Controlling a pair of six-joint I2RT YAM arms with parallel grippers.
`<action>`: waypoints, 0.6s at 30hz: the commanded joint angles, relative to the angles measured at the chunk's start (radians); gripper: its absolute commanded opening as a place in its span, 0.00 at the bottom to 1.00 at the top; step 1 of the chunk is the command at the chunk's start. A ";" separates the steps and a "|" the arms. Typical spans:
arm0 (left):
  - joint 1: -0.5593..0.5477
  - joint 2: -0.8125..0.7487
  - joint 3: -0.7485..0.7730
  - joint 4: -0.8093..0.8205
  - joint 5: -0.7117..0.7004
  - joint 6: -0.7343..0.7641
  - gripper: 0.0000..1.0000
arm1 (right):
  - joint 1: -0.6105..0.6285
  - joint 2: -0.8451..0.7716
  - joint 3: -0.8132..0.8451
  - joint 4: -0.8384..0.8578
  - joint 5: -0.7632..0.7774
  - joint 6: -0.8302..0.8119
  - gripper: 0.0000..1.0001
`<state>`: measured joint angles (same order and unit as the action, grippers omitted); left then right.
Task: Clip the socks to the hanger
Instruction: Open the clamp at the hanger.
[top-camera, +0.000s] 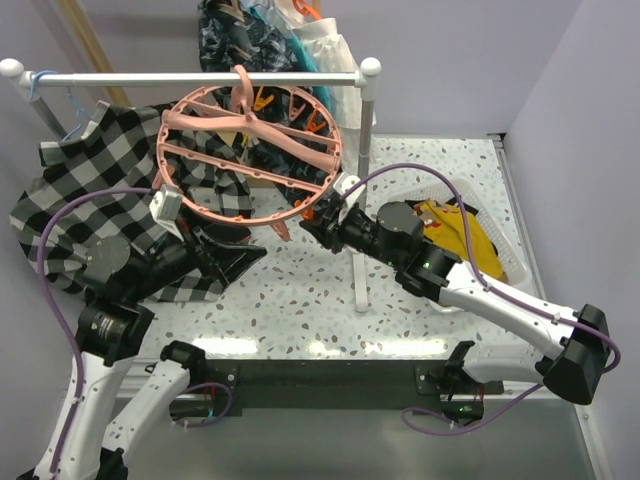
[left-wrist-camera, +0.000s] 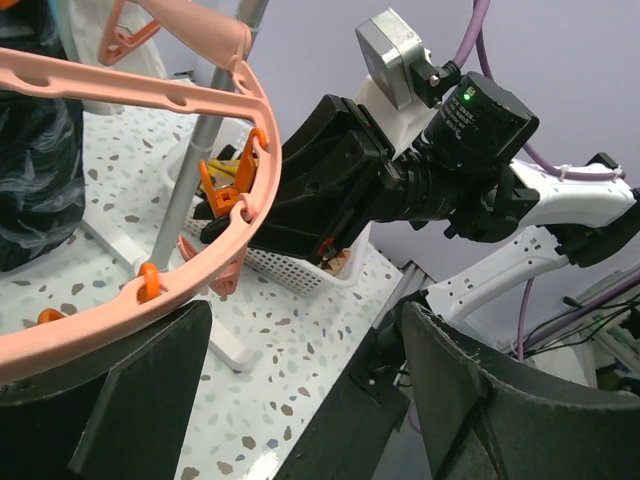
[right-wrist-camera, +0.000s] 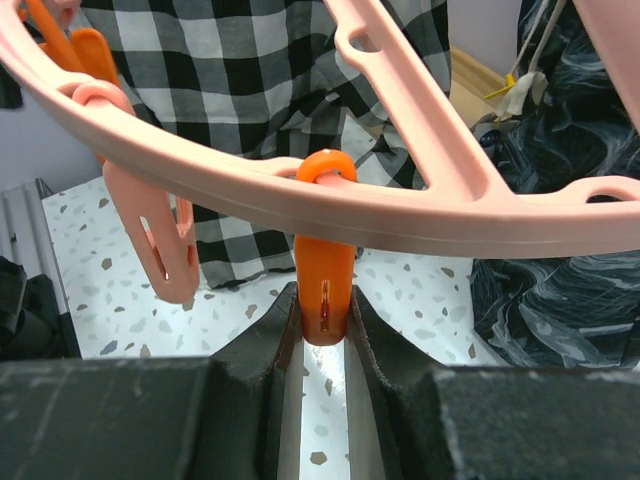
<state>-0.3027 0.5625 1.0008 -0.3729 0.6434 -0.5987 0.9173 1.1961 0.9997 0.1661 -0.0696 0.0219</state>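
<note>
Top external view: hanger (top-camera: 228, 219) hangs by its top hook from the white rail (top-camera: 200, 77). Ring is tilted, low edge toward the arms. Checkered shirt (top-camera: 110, 160) hangs from the same rail at the left, partly behind the ring and spilling onto the speckled table (top-camera: 300, 285).

Socks (top-camera: 468, 232): mustard yellow fabric shows in the white basket (top-camera: 505, 252) at the right of the table, behind the right forearm and apart from the hanger. The rest of the heap is too hidden to tell colours.

Right gripper (top-camera: 308, 218) sits at the ring's near-right edge.

Right wrist view: an orange clip (right-wrist-camera: 325, 285) dangles from the ring by its loop. The two black fingers are drawn in narrow and pinch the clip's lower end from both sides, touching it. A pink clip (right-wrist-camera: 160, 240) hangs from the ring just to its left, touched by nothing. A dark patterned garment (right-wrist-camera: 560, 300) hangs behind the ring at the right, with the shirt behind at centre.

Left wrist view: left gripper (left-wrist-camera: 310, 400) has its jaws spread wide with nothing between them. The ring's rim passes above the left finger; contact cannot be judged. More orange clips hang on the rim beyond. Across the gap the right gripper is seen against the ring's far side, with the basket behind it.

In the top external view the left gripper is held high, under the ring's near-left part, over the shirt's hem
</note>
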 joint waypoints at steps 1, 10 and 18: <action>-0.012 0.031 -0.054 0.248 0.076 -0.156 0.81 | 0.003 0.011 0.066 0.000 0.019 -0.013 0.00; -0.033 0.062 -0.044 0.319 0.041 -0.208 0.80 | 0.003 0.043 0.083 -0.014 -0.002 0.004 0.00; -0.039 0.068 -0.048 0.207 -0.042 -0.130 0.80 | 0.003 0.056 0.085 -0.022 -0.016 0.032 0.00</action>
<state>-0.3340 0.6228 0.9367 -0.1310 0.6533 -0.7708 0.9176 1.2446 1.0397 0.1345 -0.0780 0.0341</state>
